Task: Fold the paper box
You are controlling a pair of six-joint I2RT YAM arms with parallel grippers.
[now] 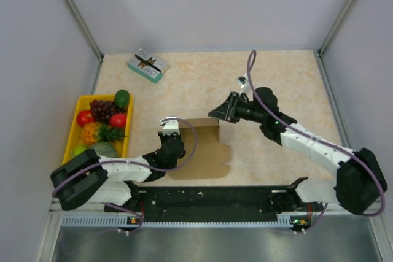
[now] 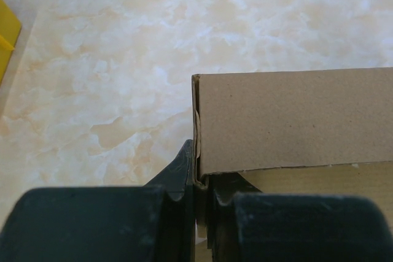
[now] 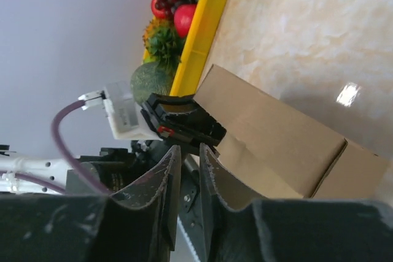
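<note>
Grey panel walls point(image 1: 184, 4) on three sides; pale marbled worktop point(image 1: 276, 78).

Top view:
- Yellow tray point(image 1: 72, 128) sits at the left edge, loaded with fruit point(image 1: 101, 121).
- A small teal-and-white box point(image 1: 148, 65) lies at the far left, well apart from the rest.
- The paper box point(image 1: 202, 151) is at the near middle of the worktop, just ahead of the arm bases. Its base panel lies flat and its far panel is raised upright.
- The left end effector point(image 1: 177, 136) is at the left end of that raised panel.
- The right end effector point(image 1: 215, 115) is at the panel's right end, tip pointing left. Touching or not, I cannot tell from here.

Left wrist view:
- The left end effector point(image 2: 198, 173) is clenched on the paper box point(image 2: 295, 121). The near corner edge of the upright panel is pinched between its two dark fingers point(image 2: 178, 176).
- The panel stands upright and runs off to the right.
- A corner of the yellow tray point(image 2: 6, 41) shows at far left.

Right wrist view:
- The fingers of the right end effector point(image 3: 189, 150) stand close together, with a narrow slit between them and nothing seen in the slit. Released or fully clenched, I cannot tell.
- The paper box point(image 3: 276, 139) lies beyond the fingertips, its raised panel creased at one corner.
- A white camera block point(image 3: 123, 115) on the left wrist sits at the box's far end.
- The yellow tray point(image 3: 202, 29) and fruit point(image 3: 178, 4) are behind it.
</note>
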